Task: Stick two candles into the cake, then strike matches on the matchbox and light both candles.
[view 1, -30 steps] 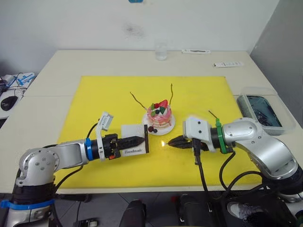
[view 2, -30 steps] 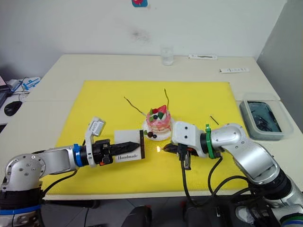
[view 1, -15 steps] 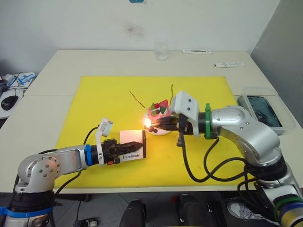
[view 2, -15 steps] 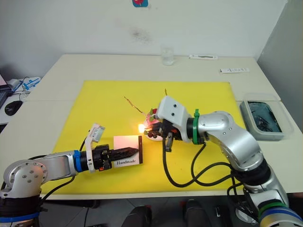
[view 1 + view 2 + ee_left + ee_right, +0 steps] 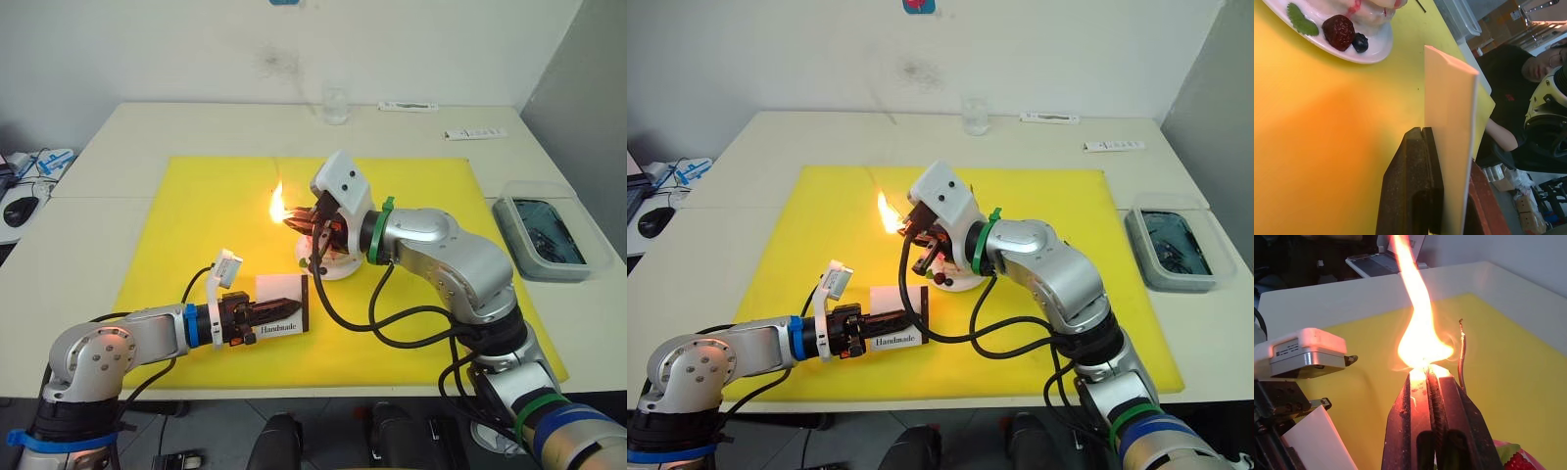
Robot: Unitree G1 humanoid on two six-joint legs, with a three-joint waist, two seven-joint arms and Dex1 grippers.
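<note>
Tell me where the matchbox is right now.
The matchbox is pinched upright in the left gripper, low over the yellow mat, just in front of the cake.

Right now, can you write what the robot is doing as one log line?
right gripper: shut on match, flame beside candle | left gripper: shut on matchbox | cake: behind right gripper

Both arms silver-grey metal, rounded shells with bulging joints. Left arm (image 5: 108, 345): blue ring at the wrist, black cuff beyond it, small white camera block on a bracket above; blue band lower down near the base. Right arm (image 5: 446, 250): green ring at the wrist, white boxy camera housing ahead of it; green and blue bands farther back. Thick black cables loop loose under each forearm (right one longest). Each tool has two black, ridged fingers (image 5: 1442, 431).
</note>
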